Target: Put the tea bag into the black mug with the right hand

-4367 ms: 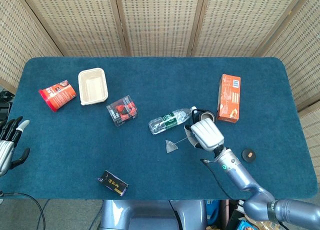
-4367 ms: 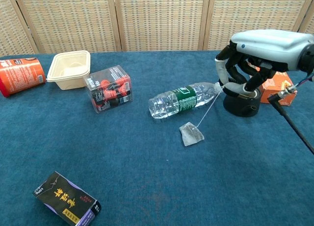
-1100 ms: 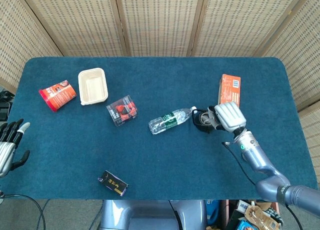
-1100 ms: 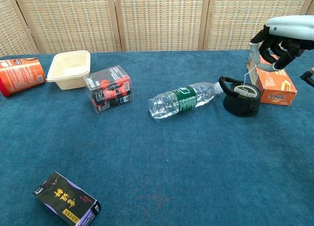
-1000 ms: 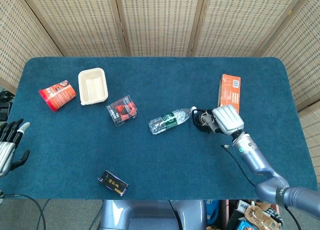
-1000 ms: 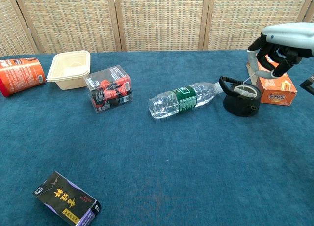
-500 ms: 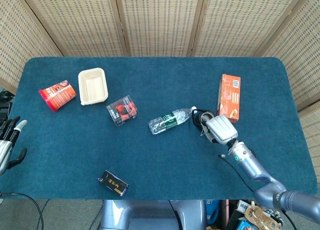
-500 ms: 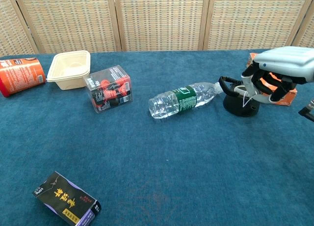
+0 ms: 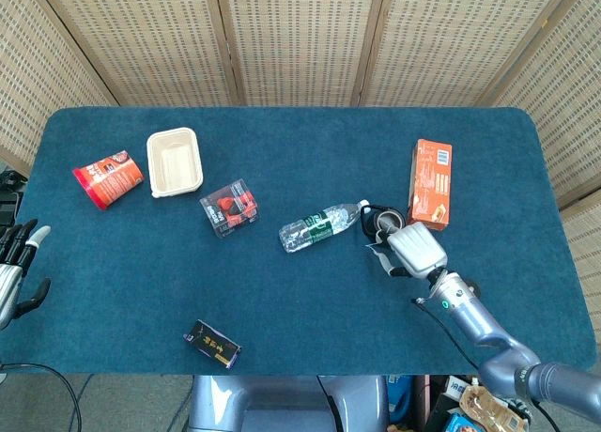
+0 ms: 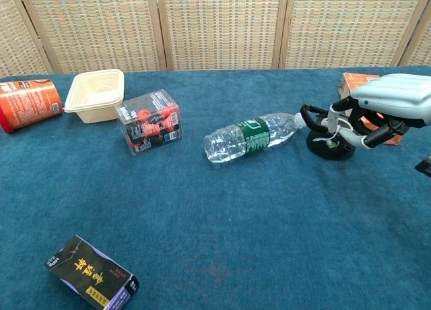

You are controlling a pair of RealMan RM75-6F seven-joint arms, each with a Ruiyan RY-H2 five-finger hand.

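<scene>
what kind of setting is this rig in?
Likely a lab data-collection station, not a home: woven folding screens wall off a blue felt-covered table strewn with unrelated props like a water bottle and black mug.

Right hand (image 10: 377,114) hovers just beside the black mug (image 10: 328,143) — fingers (image 10: 345,129) nearly closed at its rim, a thin string (image 10: 330,136) dangling there.

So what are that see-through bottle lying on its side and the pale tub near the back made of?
The water bottle looks like thin clear plastic: you can see the cloth through it, it glints, and its body is ribbed. The pale tub seems matte, cream-coloured moulded pulp or foam, with soft rounded edges and no shine; which one, I can't tell.
</scene>
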